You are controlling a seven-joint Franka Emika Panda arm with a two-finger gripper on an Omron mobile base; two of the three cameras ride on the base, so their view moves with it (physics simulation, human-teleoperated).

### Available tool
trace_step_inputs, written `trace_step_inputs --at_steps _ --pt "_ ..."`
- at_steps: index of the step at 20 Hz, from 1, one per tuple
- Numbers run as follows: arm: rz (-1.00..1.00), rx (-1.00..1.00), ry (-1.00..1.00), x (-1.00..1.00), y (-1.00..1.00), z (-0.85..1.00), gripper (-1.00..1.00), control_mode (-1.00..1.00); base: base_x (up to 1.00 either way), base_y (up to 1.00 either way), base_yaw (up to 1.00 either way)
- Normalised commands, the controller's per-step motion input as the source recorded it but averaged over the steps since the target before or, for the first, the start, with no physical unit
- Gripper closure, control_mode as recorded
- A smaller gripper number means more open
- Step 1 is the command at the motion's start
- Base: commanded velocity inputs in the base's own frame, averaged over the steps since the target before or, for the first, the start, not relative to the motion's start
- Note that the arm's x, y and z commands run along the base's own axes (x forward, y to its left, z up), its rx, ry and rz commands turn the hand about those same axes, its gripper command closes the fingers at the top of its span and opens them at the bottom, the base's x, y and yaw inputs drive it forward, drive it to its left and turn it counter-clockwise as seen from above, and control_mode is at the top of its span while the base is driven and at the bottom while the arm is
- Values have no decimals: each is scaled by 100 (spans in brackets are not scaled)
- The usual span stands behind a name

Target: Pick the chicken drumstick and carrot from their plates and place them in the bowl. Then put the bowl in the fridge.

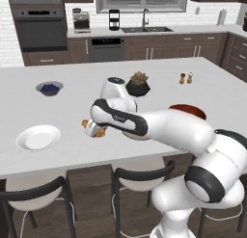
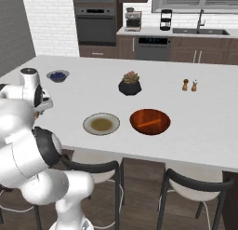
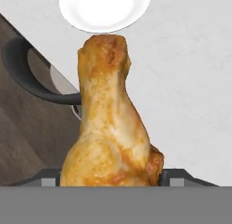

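My gripper [image 1: 94, 129] is shut on the chicken drumstick [image 1: 99, 131], holding it above the counter's front edge, right of the white plate [image 1: 38, 137]. In the hand view the golden-brown drumstick [image 3: 108, 123] stands up between the fingertips [image 3: 50, 177], with the bare white plate [image 3: 105, 10] beyond it. The grey-tan plate [image 2: 101, 124] lies bare left of the reddish-brown bowl [image 2: 149, 121]. The carrot [image 2: 151, 123] lies inside that bowl. My arm partly hides the bowl [image 1: 189, 109] in the left base view. The fridge is out of view.
A small bowl of blueberries [image 1: 49, 88] sits at the far left of the island counter [image 1: 72, 83]. A black plant pot [image 1: 138, 86] and two shakers [image 1: 185, 78] stand further back. Dark stools [image 1: 142, 177] line the counter's front edge.
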Motion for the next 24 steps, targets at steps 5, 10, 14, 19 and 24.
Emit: trace_step_inputs --at_steps 5,10,14,19,24 --pt "-23 0 5 -1 -100 40 100 -100 0 0 0" --pt "-25 -1 5 0 -93 41 100 -100 0 0 0" --pt "-27 -2 1 0 -93 32 100 -100 0 0 0" --pt "-25 0 1 0 -100 20 100 -100 0 0 0" --pt "-23 0 0 0 -95 0 100 -100 0 0 0"
